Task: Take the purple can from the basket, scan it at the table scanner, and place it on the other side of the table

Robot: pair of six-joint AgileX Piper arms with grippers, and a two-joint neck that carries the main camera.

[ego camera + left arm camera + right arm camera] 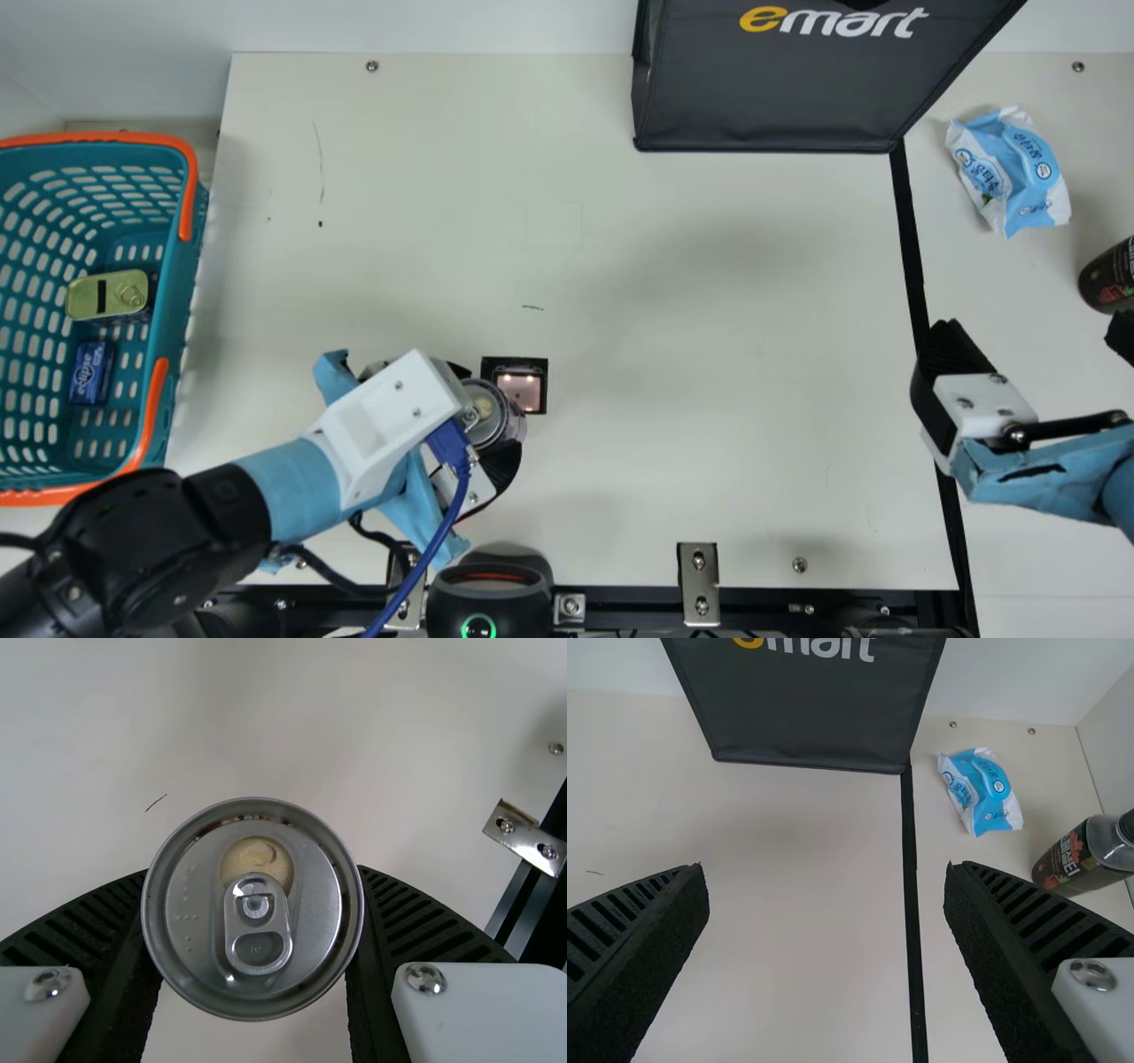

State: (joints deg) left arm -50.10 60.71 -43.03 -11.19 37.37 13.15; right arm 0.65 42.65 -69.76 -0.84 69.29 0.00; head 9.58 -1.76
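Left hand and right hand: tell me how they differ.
The left hand is closed on the purple can, while the right hand is open and holds nothing. The left hand is beside the table scanner; the right hand is at the black strip on the other side. Both have black ribbed fingers.

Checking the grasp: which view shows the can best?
Left wrist view. It looks down on the can, lid and pull tab uncovered, held in the left gripper. The main view shows the can near the scanner, but partly hidden by the left gripper.
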